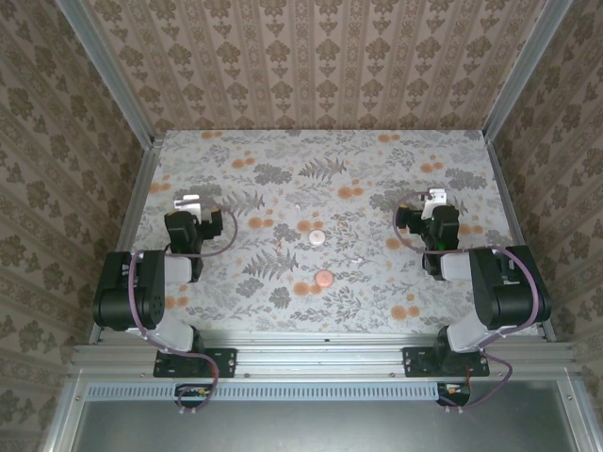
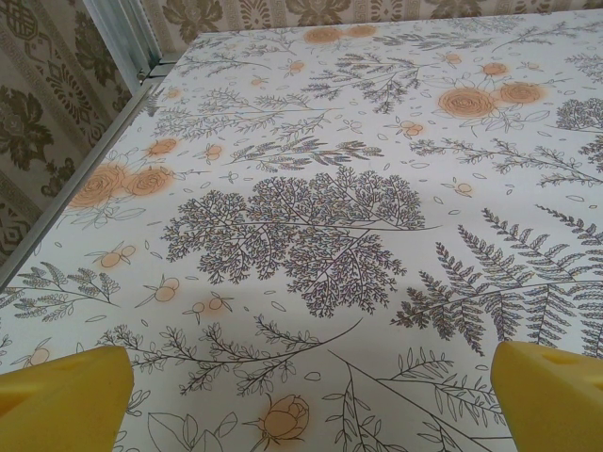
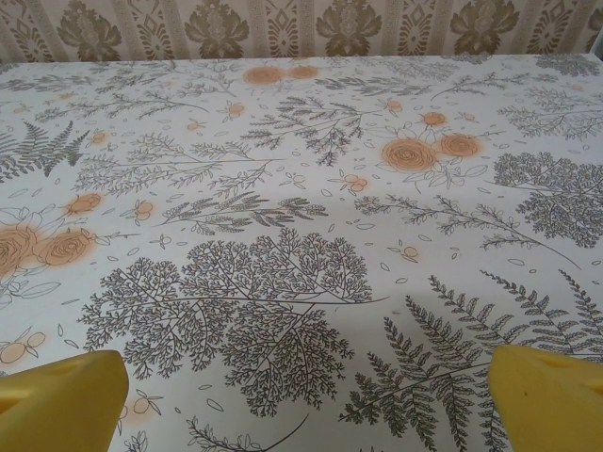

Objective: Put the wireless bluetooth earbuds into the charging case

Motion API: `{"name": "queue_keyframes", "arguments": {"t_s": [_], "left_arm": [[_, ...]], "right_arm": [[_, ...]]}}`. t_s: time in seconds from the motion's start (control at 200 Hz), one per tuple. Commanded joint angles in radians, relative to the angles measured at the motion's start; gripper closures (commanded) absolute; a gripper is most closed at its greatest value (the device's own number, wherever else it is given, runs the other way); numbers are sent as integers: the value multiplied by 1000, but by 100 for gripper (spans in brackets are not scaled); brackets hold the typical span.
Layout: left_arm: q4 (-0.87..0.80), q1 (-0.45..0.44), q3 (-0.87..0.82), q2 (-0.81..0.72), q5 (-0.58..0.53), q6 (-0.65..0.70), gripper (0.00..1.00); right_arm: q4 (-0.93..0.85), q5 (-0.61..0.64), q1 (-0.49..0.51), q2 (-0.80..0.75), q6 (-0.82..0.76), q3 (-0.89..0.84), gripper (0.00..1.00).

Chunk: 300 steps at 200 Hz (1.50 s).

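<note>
At the left, the left gripper (image 1: 188,201) hung over the flowered table (image 1: 283,151), its yellow fingers (image 2: 61,400) spread wide with nothing between them. Toward the middle lay one whitish earbud (image 1: 298,205), then the salmon-pink charging case (image 1: 324,278) with a paler pink round piece (image 1: 317,237) beyond it, then the other earbud (image 1: 356,257), all apart. At the right, the right gripper (image 1: 433,196) stood equally wide and bare.

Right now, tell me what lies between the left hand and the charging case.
One whitish earbud lies between the left hand and the charging case, seen in the top view.
</note>
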Motion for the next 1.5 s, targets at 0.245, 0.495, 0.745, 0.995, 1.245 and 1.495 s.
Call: {"name": "queue_keyframes", "arguments": {"t_s": [0.245,0.495,0.745,0.995,1.245,1.495], "left_arm": [[-1,3,-6,-21,13,16,0],[3,3,-10,-25,14,19,5],[-217,-29,74,-129,14,61,8],[-641,-76,273,-258,2,-15,12],[-1034,-149,445,-289,33,-169,17],[-1177,-205,424,-331,147,-354,21]], "right_arm": [[-12,-18,6,-25,10,-10,0],[-25,-24,6,-35,9,-8,0],[-143,-31,6,-134,8,9,0],[-698,-112,11,-317,114,187,0],[-1256,-128,75,-378,178,432,0],[-1595,-111,290,-338,290,587,0]]}}
